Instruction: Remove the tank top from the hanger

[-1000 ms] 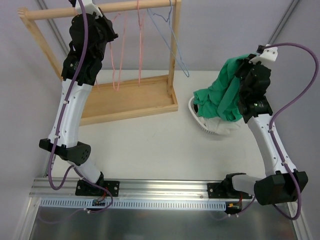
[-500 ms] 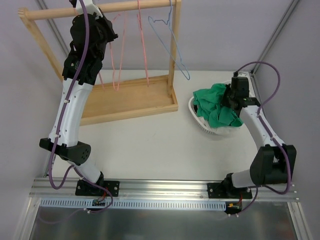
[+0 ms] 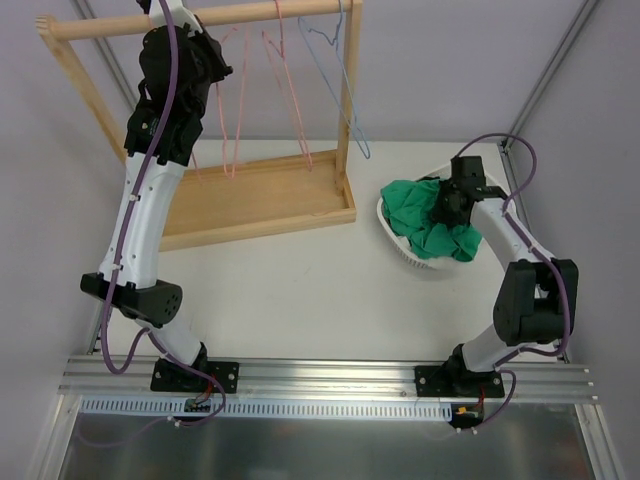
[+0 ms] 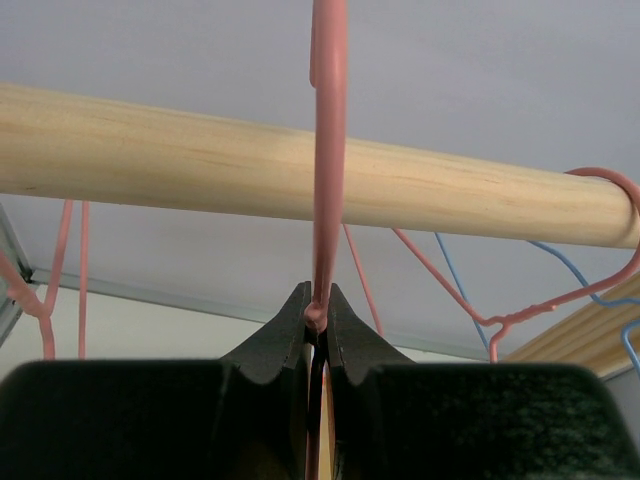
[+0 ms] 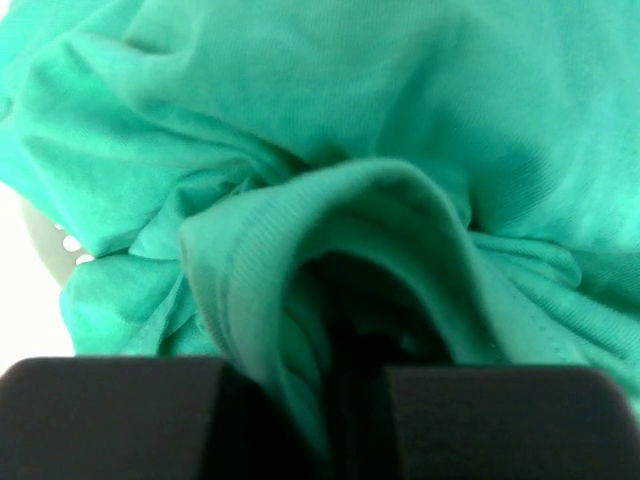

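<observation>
The green tank top (image 3: pixel 425 215) lies bunched in a white basket (image 3: pixel 398 248) at the right, off any hanger. My right gripper (image 3: pixel 447 205) is pressed down into it. In the right wrist view the tank top (image 5: pixel 400 120) fills the frame, and a fold of it runs down between the jaws of the right gripper (image 5: pixel 330 400), whose tips are buried in cloth. My left gripper (image 3: pixel 195 45) is up at the wooden rod (image 4: pixel 150 150). It (image 4: pixel 318 300) is shut on the neck of a bare pink hanger (image 4: pixel 328 150) hooked over that rod.
The wooden rack's tray base (image 3: pixel 260 200) stands at the back left. More pink hangers (image 3: pixel 285 90) and a blue hanger (image 3: pixel 340 80) dangle from the rod (image 3: pixel 250 15). A grey wall post (image 3: pixel 565 45) rises close behind the basket.
My right arm has come down from a raised pose and lowered the tank top into the basket. The loose hangers on the rod have swung. My left gripper has stayed put.
</observation>
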Robot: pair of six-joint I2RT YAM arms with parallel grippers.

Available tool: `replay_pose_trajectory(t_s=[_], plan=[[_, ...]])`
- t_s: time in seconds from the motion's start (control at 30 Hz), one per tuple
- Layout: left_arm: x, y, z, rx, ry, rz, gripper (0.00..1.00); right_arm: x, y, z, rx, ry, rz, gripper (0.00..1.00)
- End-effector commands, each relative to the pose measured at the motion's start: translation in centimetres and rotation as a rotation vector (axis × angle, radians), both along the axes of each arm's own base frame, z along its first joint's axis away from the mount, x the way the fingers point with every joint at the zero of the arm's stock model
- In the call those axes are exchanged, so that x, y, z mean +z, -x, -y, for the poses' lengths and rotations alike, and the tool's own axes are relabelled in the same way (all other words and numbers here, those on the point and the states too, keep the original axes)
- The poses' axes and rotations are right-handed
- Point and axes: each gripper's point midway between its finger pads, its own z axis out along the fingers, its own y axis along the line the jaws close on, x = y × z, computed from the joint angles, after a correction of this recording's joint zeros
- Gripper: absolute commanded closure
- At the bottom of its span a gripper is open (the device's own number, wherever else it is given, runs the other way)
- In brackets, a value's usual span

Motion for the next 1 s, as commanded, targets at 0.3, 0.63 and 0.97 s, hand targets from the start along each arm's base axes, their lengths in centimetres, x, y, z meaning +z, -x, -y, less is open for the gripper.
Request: replay_pose_trajectory(t_s=[0.3, 0.63, 0.97], plan=[[0.6, -0.5, -2.6, 0.006, 0.048, 0.039, 0.97, 9.7, 1.1, 1.2, 0.011, 0.06, 0.123, 0.53], [-0.3, -0.1, -4.6, 0.051, 0.054, 0.019, 0.94, 15.8, 0.6, 1.8, 0.009, 0.09, 0.222, 0.42], [-0.5, 1.1, -5.3, 0.072, 0.066, 0.015, 0.79, 18.6, 0.5, 1.5, 0.011, 0.078, 0.286, 0.39]])
